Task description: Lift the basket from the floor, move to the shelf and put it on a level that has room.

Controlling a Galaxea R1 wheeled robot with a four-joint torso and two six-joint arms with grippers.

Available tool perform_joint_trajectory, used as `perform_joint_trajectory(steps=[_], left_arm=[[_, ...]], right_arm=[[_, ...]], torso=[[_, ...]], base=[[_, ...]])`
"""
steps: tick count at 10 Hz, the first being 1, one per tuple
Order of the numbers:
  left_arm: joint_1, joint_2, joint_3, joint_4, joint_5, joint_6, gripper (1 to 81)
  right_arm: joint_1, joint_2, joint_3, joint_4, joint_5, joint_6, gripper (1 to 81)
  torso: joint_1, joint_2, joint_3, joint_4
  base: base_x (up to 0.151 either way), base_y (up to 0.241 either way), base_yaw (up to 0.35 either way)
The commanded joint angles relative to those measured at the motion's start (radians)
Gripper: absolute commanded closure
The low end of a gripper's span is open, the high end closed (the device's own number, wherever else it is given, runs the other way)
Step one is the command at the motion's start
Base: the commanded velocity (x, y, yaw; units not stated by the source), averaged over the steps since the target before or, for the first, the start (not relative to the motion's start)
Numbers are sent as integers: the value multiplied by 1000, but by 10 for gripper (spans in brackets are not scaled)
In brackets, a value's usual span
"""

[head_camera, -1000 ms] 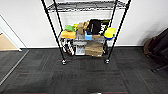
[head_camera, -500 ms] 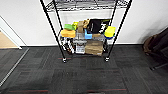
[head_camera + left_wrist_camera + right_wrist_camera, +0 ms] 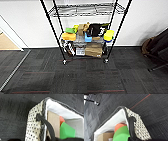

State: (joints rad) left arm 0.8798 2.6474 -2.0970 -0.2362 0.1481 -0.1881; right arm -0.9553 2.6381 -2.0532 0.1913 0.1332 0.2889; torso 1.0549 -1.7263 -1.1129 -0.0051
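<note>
Basket [image 3: 37,125] carried above carpet floor [image 3: 85,75], shelf [image 3: 85,37] ahead.
Both grippers are closed on the basket's handles; basket could be tipped if handles are lifted unevenly.

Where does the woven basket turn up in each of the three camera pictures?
Head view: no basket on the carpet before the shelf.
Left wrist view: the basket hangs above the floor, a dark handle on its side; a green block lies inside.
Right wrist view: the basket again, with the green block.
Shared landmark: the dark striped carpet, in all three.
</note>
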Motion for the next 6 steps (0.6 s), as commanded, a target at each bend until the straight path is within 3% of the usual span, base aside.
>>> perform_joint_trajectory(steps=[1, 3, 6], left_arm=[[-51, -24, 37, -31, 51, -8, 811], [-34, -29, 37, -31, -2, -8, 811], [-29, -29, 29, -25, -4, -8, 811]], right_arm=[[78, -31, 45, -38, -60, 12, 811], [78, -31, 50, -47, -61, 12, 811], [71, -33, 53, -49, -61, 13, 811]], torso=[[-63, 99, 60, 0], [-108, 167, 97, 0], [-174, 269, 160, 0]], base=[[0, 0, 0], [0, 0, 0], [0, 0, 0]])
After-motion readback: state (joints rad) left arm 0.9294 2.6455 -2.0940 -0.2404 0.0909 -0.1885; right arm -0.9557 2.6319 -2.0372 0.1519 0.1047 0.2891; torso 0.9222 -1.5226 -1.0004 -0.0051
